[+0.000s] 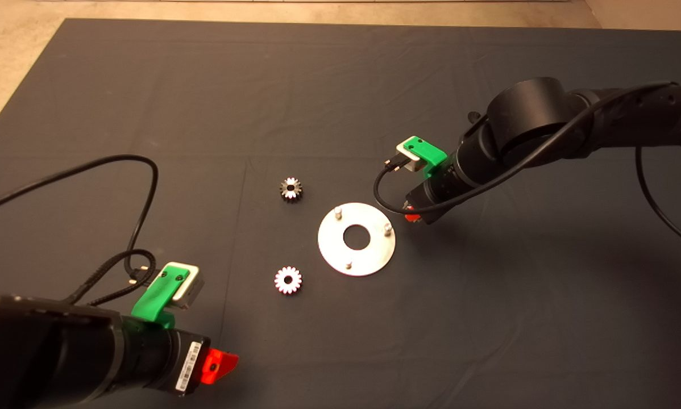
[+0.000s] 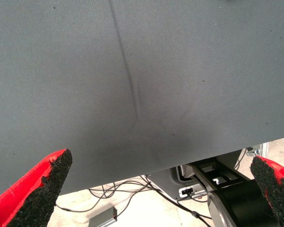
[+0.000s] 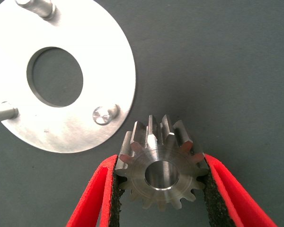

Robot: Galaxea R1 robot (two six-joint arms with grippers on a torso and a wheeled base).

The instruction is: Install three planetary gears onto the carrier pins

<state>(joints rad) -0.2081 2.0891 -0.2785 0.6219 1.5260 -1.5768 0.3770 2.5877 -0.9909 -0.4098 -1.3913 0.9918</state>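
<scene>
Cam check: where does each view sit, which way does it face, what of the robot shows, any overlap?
Head: above the mat, looking down; both arms show, left gripper low left, right gripper beside the disc; two gears lie loose.
Left wrist: faces bare mat and the floor beyond its edge; open red fingers.
Right wrist: faces down at the disc and pins; fingers clamp a third gear.
Shared: head and right wrist both show the disc.

The head camera looks down on the whole mat (image 1: 147,85) from above. The right wrist camera sits close over the disc (image 3: 85,118), which both views share. The left wrist camera faces the mat's edge and the floor (image 2: 132,208).
</scene>
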